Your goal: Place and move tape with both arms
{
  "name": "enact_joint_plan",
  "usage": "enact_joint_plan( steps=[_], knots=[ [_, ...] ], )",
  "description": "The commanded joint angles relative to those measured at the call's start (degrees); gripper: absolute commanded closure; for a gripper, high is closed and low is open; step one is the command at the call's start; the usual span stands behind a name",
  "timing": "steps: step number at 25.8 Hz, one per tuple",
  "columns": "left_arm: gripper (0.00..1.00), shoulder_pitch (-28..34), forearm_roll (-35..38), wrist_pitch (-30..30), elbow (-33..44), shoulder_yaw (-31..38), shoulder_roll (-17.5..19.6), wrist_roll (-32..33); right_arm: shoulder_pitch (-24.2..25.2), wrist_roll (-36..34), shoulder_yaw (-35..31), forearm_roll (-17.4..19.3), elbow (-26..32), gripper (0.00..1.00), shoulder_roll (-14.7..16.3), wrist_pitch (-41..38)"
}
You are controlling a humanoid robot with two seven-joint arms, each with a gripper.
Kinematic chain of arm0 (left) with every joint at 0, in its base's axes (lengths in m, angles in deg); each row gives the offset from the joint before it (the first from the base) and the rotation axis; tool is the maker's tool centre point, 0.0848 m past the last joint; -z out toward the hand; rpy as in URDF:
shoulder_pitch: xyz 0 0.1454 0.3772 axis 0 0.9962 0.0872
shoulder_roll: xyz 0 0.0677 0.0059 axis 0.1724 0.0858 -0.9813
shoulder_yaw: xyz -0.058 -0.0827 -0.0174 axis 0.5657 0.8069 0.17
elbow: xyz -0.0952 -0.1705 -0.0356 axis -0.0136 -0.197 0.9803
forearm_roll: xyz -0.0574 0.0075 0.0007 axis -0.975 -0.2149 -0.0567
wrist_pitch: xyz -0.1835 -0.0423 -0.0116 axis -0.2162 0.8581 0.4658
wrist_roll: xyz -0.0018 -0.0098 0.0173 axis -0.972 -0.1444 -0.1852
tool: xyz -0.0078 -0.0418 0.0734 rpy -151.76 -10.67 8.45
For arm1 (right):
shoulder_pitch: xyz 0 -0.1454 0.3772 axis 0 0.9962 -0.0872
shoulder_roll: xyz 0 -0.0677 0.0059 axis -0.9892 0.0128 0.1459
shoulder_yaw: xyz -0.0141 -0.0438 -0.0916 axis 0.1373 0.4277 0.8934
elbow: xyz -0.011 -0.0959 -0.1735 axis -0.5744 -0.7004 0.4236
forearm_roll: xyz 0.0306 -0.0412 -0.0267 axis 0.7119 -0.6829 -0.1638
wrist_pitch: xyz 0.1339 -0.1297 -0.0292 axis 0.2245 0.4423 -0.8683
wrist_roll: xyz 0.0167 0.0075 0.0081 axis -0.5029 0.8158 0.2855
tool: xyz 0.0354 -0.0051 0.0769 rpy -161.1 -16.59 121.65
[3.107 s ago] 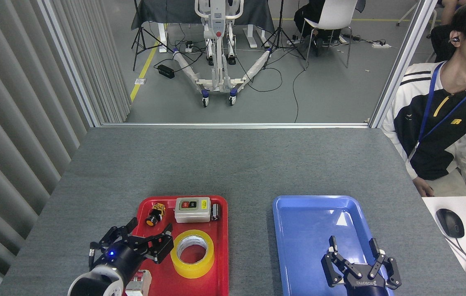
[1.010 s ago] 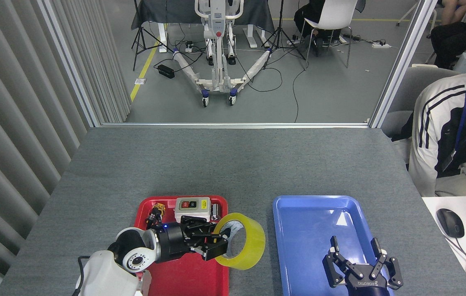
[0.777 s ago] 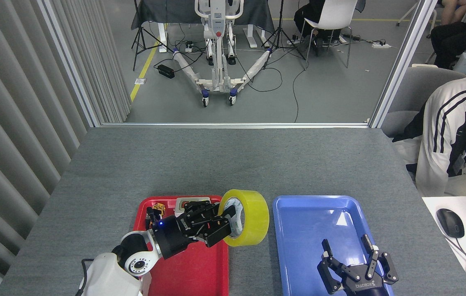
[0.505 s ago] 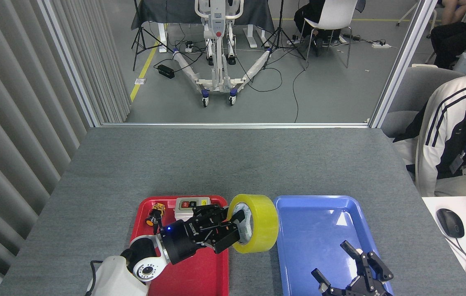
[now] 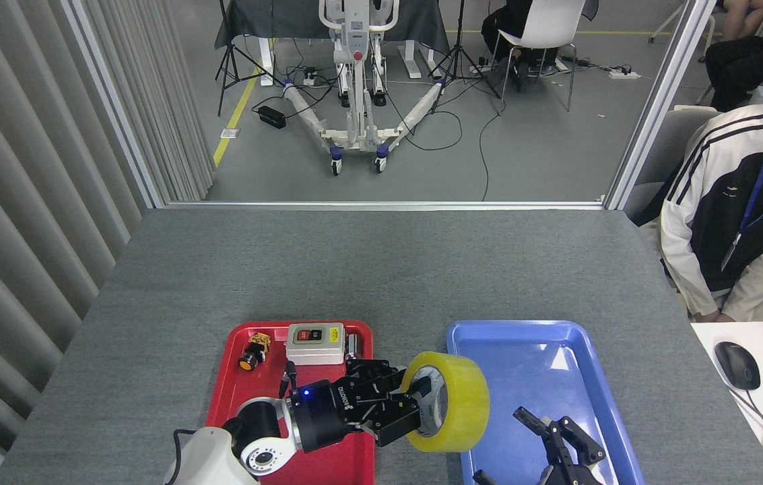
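The yellow tape (image 5: 456, 403) hangs in the air on its edge, over the gap between the two trays and the left rim of the blue tray (image 5: 543, 350). My left gripper (image 5: 415, 404) is shut on the tape, one finger inside the white core and one outside. My left arm reaches across the red tray (image 5: 226, 387) from the lower left. My right gripper (image 5: 543, 444) is high over the blue tray, turned sideways with its fingers spread open and empty, just right of the tape.
In the red tray's far end sit a grey switch box (image 5: 314, 343), a small yellow-and-black push button (image 5: 253, 351) and a small dark part (image 5: 353, 345). A person (image 5: 738, 222) sits at the table's right edge by a side desk with a mouse (image 5: 735, 364).
My left gripper took the tape from the red tray, lifted it on edge and carried it right toward the blue tray. My right gripper rotated sideways and shifted left and up, staying open.
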Motion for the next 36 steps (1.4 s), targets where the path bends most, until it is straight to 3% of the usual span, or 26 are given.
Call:
enact_joint_plan(
  steps=[1,5,7,13,15,18,20,22,23,28,32,34,36],
  knots=[
    [1.00,0.0,0.5,0.0,0.8,-1.6,-0.1,-0.1,0.0,0.0,2.0,-0.6,-0.4,0.00,-0.4,-0.1],
    [1.00,1.1,0.6,0.0,2.1,-3.5,-0.1,-0.1,0.0,-0.1,3.9,-0.6,-0.5,0.02,-1.2,-0.1],
    [1.00,1.3,0.7,0.0,2.5,-3.6,-0.3,-0.1,-0.1,-0.1,5.2,-0.9,-0.5,0.11,-1.3,-0.1],
    [1.00,2.0,0.7,0.0,3.0,-4.7,-1.2,-0.1,0.1,-0.1,5.9,-4.2,-0.5,0.69,-1.2,-0.1],
    [1.00,2.0,0.7,0.0,3.0,-4.7,-1.3,-0.1,0.2,-0.1,5.9,-4.7,-0.5,0.78,-1.2,-0.1],
    [1.00,2.0,0.7,0.0,2.6,-4.6,-1.5,-0.1,0.3,-0.1,5.8,-4.7,-0.5,0.83,-1.2,-0.1],
    [0.73,2.0,0.7,0.0,2.4,-4.3,-2.3,-0.1,0.4,-0.1,5.9,-4.8,-0.5,0.88,-1.3,-0.1],
    [0.14,2.0,0.6,0.0,2.6,-3.9,-2.3,-0.9,0.6,-0.1,5.9,-4.8,-0.5,0.95,-1.3,-0.1],
    [0.00,2.0,0.4,0.0,3.0,-3.8,-2.3,-1.4,0.6,-0.1,5.9,-4.8,-0.5,0.97,-1.3,-0.1],
    [0.00,2.3,-0.8,0.0,3.0,0.4,-2.6,-5.0,0.6,-0.1,5.8,-4.8,-0.5,1.00,-1.5,-0.1],
    [0.00,3.4,-1.6,-7.6,4.4,4.9,-1.1,-7.6,0.6,0.2,4.8,-4.5,-0.5,1.00,-1.2,-0.1],
    [0.00,6.9,-4.7,-13.4,6.8,8.4,2.0,-11.7,0.4,0.7,3.8,-4.3,-0.7,1.00,-0.7,0.1],
    [0.00,9.8,-7.9,-19.3,8.7,12.1,3.8,-17.2,-0.1,2.9,3.2,-4.2,-0.7,0.98,-0.2,7.1]
  ],
)
